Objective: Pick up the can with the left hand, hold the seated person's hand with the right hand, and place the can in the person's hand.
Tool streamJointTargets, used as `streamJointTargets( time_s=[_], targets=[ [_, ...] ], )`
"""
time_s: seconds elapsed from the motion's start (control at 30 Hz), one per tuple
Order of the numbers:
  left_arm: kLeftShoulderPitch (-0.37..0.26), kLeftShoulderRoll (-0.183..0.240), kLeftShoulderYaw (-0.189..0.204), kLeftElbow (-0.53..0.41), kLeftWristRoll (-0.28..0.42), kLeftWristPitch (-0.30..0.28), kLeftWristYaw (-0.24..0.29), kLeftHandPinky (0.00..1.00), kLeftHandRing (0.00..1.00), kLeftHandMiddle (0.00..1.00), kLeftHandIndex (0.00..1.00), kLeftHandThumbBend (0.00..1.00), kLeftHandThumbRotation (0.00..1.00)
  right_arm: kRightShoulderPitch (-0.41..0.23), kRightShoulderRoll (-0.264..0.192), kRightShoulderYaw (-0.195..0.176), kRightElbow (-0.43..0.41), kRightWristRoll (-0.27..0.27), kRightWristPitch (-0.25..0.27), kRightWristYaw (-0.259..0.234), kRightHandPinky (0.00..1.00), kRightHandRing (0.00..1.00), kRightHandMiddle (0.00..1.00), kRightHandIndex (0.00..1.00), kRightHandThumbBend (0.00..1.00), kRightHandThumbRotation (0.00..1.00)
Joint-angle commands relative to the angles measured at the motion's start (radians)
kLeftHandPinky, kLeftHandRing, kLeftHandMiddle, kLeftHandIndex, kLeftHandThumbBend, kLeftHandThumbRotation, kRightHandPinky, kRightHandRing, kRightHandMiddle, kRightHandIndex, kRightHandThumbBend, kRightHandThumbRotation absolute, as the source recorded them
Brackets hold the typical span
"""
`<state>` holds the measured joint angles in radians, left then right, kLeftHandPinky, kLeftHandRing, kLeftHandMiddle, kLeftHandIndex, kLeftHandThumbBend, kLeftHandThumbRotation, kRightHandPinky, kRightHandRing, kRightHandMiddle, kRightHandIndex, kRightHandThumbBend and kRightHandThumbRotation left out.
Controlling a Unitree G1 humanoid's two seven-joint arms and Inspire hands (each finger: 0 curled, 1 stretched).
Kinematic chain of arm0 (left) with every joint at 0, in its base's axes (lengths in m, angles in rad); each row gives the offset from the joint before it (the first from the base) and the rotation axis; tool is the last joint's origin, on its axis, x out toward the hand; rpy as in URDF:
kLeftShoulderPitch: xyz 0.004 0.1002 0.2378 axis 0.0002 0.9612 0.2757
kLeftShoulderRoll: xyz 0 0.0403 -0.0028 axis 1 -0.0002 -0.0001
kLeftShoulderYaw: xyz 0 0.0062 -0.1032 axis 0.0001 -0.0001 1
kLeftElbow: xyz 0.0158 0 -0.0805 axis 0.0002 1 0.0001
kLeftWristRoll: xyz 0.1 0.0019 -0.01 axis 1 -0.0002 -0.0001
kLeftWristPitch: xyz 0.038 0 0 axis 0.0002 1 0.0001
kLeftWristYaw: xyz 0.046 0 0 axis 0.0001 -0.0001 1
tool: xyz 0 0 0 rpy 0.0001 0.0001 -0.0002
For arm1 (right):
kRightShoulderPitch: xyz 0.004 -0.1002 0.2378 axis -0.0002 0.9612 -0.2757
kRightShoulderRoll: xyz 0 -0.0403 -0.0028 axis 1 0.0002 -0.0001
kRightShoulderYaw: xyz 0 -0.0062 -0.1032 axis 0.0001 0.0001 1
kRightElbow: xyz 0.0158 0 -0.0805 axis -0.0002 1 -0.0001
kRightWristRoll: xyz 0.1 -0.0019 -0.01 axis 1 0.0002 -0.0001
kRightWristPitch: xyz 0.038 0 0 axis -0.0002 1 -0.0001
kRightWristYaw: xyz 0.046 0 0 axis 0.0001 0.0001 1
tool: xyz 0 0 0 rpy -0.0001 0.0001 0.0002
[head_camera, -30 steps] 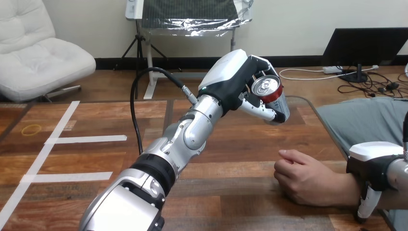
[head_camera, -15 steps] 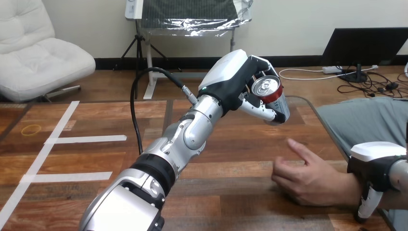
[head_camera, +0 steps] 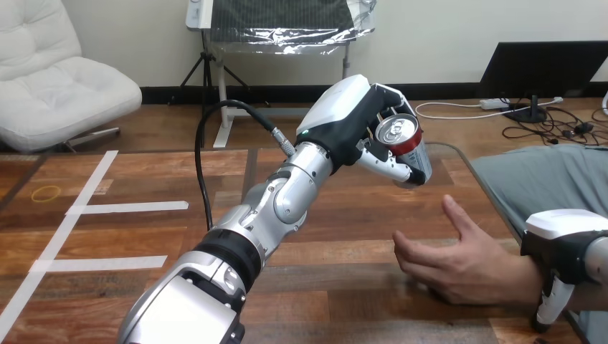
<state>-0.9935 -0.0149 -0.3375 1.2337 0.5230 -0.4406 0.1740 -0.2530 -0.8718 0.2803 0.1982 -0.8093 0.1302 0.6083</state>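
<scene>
Holding the can (head_camera: 400,132) up in the air, our left hand (head_camera: 344,122) has its fingers and thumb curled round the can's body. The white shell on the hand's back faces up and to the left. The can is red and silver and tilts so that its silver top with the pull tab faces us. It hangs well above the wooden table (head_camera: 344,215), over the table's far right part.

Our left arm (head_camera: 279,201) crosses the view from the bottom edge up towards the right, silver along the forearm.

Below the can and apart from it, the person's hand (head_camera: 459,261) rests near the table's right edge. Its thumb points up, its fingers are loosely spread towards the left, and the palm faces the left.

Our right hand (head_camera: 563,247) lies over the person's wrist (head_camera: 527,276) at the view's lower right. Its white shell is on top, and one white digit curls down the near side of the wrist, so we read it as clasping the wrist.

On the table's left part, strips of white tape (head_camera: 129,207) form lines, and a small yellow ring (head_camera: 46,192) lies beside them near the left edge.
</scene>
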Motion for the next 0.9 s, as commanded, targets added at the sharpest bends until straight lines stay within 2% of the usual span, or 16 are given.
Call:
streamJointTargets(
  time_s=[0.0,0.2,0.43,0.87],
  targets=[
    [-0.052,0.029,0.005,-0.02,-0.008,-0.015,0.007,0.37,0.42,0.48,0.5,0.61,0.0,-0.01,-0.005,-0.047,-0.05,0.047,-0.014,-0.023,0.14,0.24,0.36,0.37,0.72,0.0],
    [-0.052,0.031,0.008,-0.021,-0.013,-0.02,0.002,0.37,0.42,0.48,0.5,0.61,0.0,-0.02,-0.023,-0.065,-0.078,0.05,-0.021,-0.021,0.16,0.26,0.37,0.38,0.72,0.0],
    [-0.055,0.035,0.009,-0.024,-0.015,-0.034,-0.005,0.37,0.41,0.47,0.5,0.61,0.0,-0.039,-0.031,-0.091,-0.108,0.062,-0.006,-0.01,0.16,0.26,0.36,0.38,0.72,0.0],
    [-0.07,0.03,0.007,-0.028,-0.013,-0.032,-0.015,0.39,0.44,0.48,0.49,0.61,0.0,-0.084,-0.051,-0.117,-0.144,0.061,-0.016,0.008,0.13,0.22,0.32,0.35,0.72,0.0]
  ],
)
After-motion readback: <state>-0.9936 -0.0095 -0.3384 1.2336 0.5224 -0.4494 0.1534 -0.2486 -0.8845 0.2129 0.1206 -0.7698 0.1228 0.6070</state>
